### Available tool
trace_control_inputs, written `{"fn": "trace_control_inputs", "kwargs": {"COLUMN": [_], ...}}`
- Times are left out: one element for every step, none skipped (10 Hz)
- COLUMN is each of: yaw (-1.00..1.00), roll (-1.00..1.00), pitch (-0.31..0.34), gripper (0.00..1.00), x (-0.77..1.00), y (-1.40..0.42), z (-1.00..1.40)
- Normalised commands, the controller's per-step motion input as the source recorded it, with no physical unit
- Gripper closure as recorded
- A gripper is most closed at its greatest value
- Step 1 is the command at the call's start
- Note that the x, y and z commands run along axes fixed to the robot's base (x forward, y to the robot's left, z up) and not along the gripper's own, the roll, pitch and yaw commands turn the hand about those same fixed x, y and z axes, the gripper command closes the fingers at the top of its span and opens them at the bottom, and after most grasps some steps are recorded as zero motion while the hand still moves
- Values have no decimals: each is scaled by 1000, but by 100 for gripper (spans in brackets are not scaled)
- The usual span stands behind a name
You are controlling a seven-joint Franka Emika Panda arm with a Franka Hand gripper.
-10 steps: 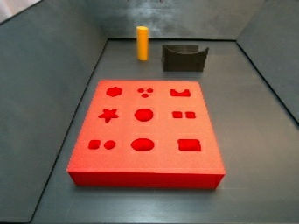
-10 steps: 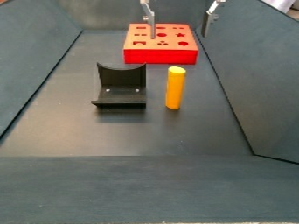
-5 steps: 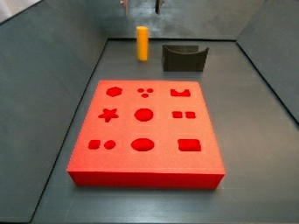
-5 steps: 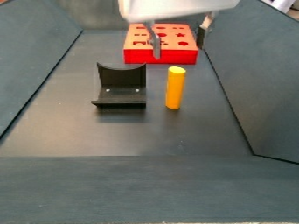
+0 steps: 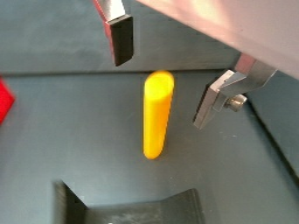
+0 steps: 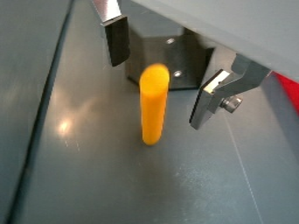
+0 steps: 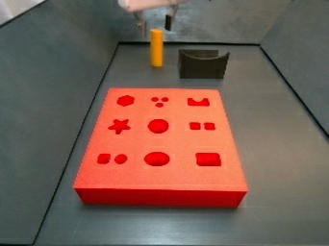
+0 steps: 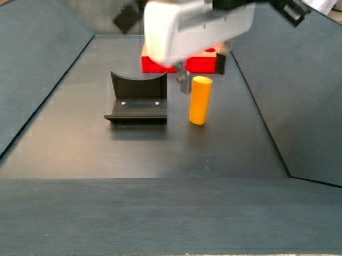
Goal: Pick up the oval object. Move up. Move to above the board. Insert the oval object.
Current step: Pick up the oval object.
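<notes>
— Where's the peg (image 5: 158, 115) relative to the tool (image 5: 163, 74)?
— Standing upright on the worktop (image 7: 257, 115) beside the fixture (image 7: 203, 63), directly under the tool, lined up with the gap between its fingers (image 6: 115, 41).
— Is the tool gripping it?
— No, it's spread wide, nothing held. The board (image 7: 161, 146) lies well apart from the fixture.

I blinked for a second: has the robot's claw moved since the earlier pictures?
Yes. The gripper has come down from higher up to hang open above the upright oval object, beside the fixture, which has not shifted.
</notes>
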Motion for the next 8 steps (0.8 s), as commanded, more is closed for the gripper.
{"fn": "trace_control_inputs", "kwargs": {"yaw": [11,174,331,9,0,0,0,0], "roll": [0,67,9,0,0,0,0,0], "pitch": [0,-6,-176,0,0,0,0,0], "gripper": [0,0,0,0,0,100,100,100], "x": [0,-34,-206,-69,0,0,0,0], "y": [0,57,0,-26,-20,-23,0,0], "z": [0,-243,-611,0,0,0,0,0]}}
